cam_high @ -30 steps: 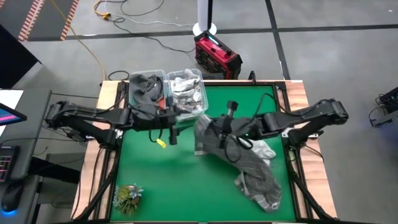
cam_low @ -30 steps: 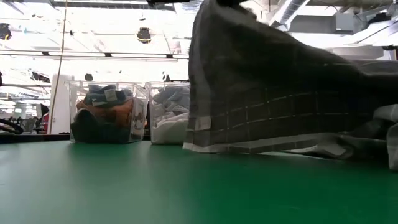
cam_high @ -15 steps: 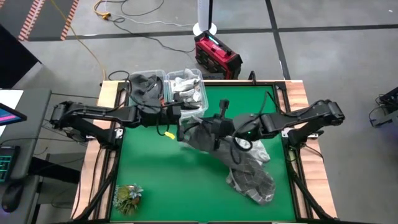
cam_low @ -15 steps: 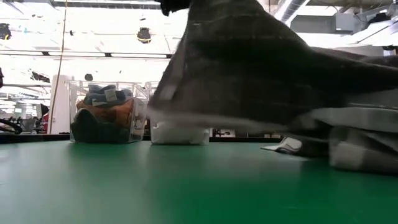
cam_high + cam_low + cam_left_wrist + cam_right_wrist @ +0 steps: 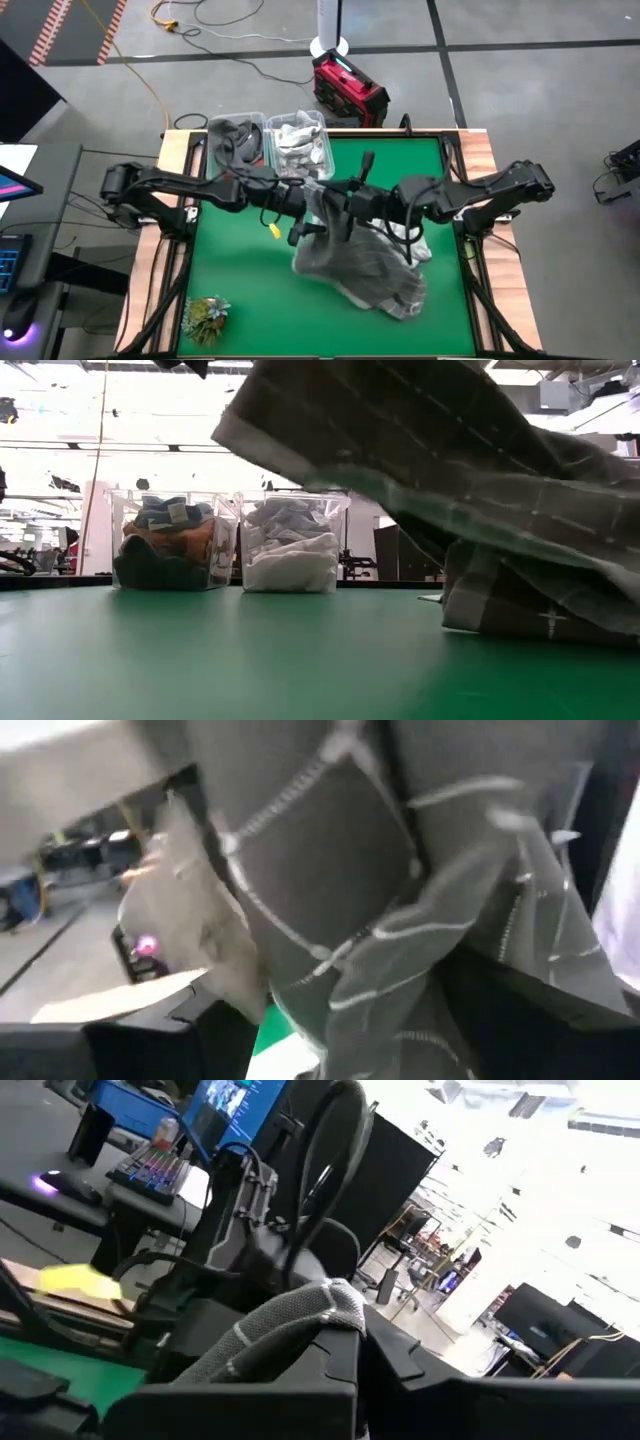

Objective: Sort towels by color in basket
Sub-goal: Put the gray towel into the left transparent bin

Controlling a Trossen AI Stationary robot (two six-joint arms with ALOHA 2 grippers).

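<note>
The grey plaid towel (image 5: 355, 265) hangs from my right gripper (image 5: 340, 205) above the table's middle, and my right gripper is shut on it. In the low view the grey plaid towel (image 5: 450, 450) slopes down toward the table's right. My left gripper (image 5: 300, 222) has come up against the towel's raised left side. In the left wrist view its open fingers (image 5: 520, 1020) stand on either side of the hanging cloth (image 5: 330, 870); whether they touch it I cannot tell. A white towel (image 5: 420, 243) lies partly under the plaid one. My right gripper pinches a bunched fold of the plaid towel (image 5: 300, 1315) between its two fingers (image 5: 250, 1400), several layers by the look of it. The upper part is lifted clear and hangs below the gripper. The lower end (image 5: 520, 610) rests on the table.
Two clear bins stand side by side at the far edge. One holds dark and rust-orange cloth (image 5: 238, 140) (image 5: 170, 540), the other white cloth (image 5: 300, 140) (image 5: 292, 545). A small leafy plant (image 5: 207, 315) sits at the near left corner. Bare green mat (image 5: 230, 270) lies near left.
My right gripper has carried the plaid towel toward the table's left. The towel's left edge has risen off the mat, and its trailing end has slid left, still partly over the white towel. My left gripper has moved right and toward the near edge, up to the hanging cloth.
</note>
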